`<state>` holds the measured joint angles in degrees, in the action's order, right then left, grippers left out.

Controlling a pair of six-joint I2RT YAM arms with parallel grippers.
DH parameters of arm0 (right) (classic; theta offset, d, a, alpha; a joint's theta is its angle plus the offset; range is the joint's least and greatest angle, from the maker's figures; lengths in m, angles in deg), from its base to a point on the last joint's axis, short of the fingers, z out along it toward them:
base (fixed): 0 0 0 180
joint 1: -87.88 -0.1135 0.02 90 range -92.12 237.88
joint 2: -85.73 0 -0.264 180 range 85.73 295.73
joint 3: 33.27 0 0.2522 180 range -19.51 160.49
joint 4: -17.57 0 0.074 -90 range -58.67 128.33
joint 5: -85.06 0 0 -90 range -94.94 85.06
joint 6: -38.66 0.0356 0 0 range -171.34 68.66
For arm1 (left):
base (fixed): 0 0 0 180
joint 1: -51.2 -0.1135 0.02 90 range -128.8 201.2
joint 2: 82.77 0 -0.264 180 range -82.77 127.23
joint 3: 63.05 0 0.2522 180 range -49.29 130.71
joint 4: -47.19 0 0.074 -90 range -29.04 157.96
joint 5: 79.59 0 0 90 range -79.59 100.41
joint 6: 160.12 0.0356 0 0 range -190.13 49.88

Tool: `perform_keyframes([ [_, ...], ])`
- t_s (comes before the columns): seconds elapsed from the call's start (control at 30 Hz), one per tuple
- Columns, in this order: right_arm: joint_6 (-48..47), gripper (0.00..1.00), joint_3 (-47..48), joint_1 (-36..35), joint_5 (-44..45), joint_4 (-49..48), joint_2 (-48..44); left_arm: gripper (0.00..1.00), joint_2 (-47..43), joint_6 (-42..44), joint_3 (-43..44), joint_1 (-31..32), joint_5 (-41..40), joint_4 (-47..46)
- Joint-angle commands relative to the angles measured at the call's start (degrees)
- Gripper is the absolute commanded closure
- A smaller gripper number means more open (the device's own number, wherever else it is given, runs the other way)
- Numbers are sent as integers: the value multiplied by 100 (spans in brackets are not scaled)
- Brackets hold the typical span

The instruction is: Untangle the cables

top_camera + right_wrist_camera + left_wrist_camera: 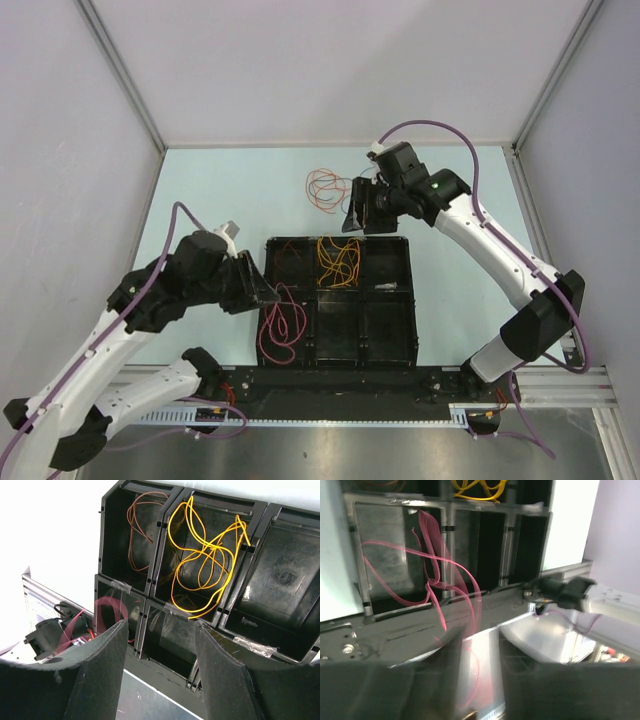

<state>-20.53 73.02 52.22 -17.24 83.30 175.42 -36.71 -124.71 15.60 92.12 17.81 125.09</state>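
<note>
Looping out of the near left box of the black tray [388, 340], the pink cable [283, 325] hangs over that box. In the left wrist view one strand of it runs down into the gap between the two blurry fingers of the left end effector [481, 640]. Those fingers do not squeeze the strand but just sit on each side of it.

The yellow cable [340, 262] lies in a loose bunch in the far middle box. The dark red cable [288, 258] lies in the far left box, next to it. The orange cable [325, 190] lies with a blue cable on the bench [220, 190], just past the far edge of the tray.

The left end effector sits at the left side of the tray, by the pink cable. The right end effector [355, 212] hangs over the far edge of the tray, between the orange cable and the yellow one. Its fingers are spread apart and hold nothing.
</note>
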Motion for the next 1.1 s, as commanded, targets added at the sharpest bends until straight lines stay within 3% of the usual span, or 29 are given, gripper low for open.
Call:
perform_keyframes([
  [0.0,-119,40,2,50,-89,-196,-242,49,25,-184,-64,29,-370,169],
  [0.07,-119,40,19,77,-106,-222,-233,36,34,-193,6,29,-449,160],
  [0.17,-110,40,46,77,-133,-257,-180,32,148,-140,156,38,-546,186],
  [0.47,-215,40,703,85,-98,-257,417,33,903,290,850,38,-722,370],
  [0.67,-373,41,1644,138,51,120,1462,34,1782,870,1614,-93,-1223,600],
  [0.93,-541,41,3760,524,640,1307,2904,36,2863,1547,2203,-919,-574,-207],
  [1.07,-322,43,4141,920,685,1404,3606,38,3654,1741,2853,-1113,-318,-393],
])
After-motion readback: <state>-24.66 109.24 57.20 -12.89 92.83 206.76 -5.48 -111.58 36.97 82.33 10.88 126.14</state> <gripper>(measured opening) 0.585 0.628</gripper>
